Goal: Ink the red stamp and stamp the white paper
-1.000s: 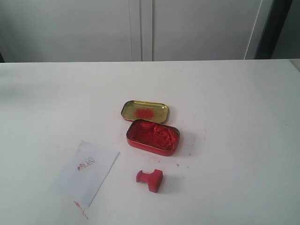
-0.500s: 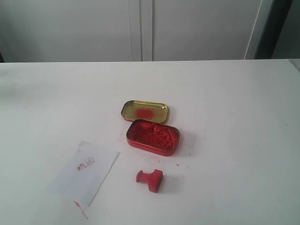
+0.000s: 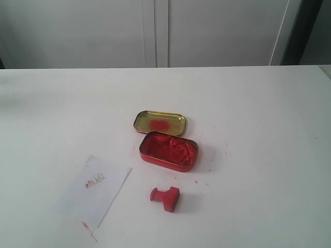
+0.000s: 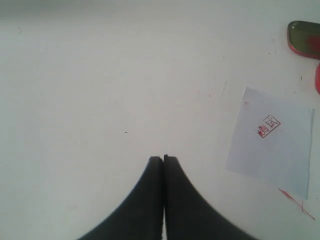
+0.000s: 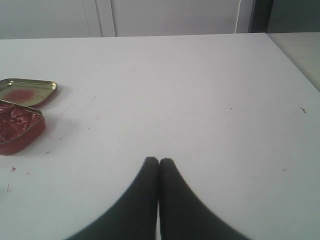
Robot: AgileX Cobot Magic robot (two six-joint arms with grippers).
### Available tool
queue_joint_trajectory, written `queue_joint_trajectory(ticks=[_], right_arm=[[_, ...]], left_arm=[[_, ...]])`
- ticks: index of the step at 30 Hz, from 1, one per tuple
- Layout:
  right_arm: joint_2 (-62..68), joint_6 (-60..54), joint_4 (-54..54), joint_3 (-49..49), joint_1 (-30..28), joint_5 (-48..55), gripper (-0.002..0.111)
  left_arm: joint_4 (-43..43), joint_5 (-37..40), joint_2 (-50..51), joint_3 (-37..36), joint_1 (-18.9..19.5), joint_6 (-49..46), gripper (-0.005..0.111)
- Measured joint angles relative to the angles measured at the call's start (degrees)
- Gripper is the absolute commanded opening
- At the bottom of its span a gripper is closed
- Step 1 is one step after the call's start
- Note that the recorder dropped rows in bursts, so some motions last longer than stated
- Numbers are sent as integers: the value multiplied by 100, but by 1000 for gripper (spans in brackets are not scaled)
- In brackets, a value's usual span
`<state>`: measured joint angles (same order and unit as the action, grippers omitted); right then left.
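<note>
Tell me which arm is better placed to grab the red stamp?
Probably the left, narrowly: the red stamp lies mid-table with its handle pointing left, and the white paper is on that side. The left gripper and right gripper are both shut.

The tin lid (image 3: 177, 119) is gleaming like glossy gold metal; paste (image 3: 175, 149) in the red tin (image 3: 159, 159) is looking lumpy; the white paper (image 3: 103, 197) is showing thin and matt.

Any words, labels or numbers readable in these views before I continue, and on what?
Small thin white rectangular paper: one red square seal imprint, characters too blurred to read.
Oblong red paste tin, gold-coloured tin lid, small all-red stamp: no lettering visible.
</note>
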<state>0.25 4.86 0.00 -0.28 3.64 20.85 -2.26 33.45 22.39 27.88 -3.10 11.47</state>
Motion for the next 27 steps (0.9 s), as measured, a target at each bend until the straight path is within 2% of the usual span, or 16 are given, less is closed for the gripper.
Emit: queue_joint_trajectory(ticks=[23, 27], right_arm=[[0, 0, 0, 0, 0, 0, 0], [0, 0, 0, 0, 0, 0, 0]], left_arm=[[-95, -1784, -2175, -2620, 33, 0, 0], [-118, -1862, -2210, -2765, 33, -16, 0]])
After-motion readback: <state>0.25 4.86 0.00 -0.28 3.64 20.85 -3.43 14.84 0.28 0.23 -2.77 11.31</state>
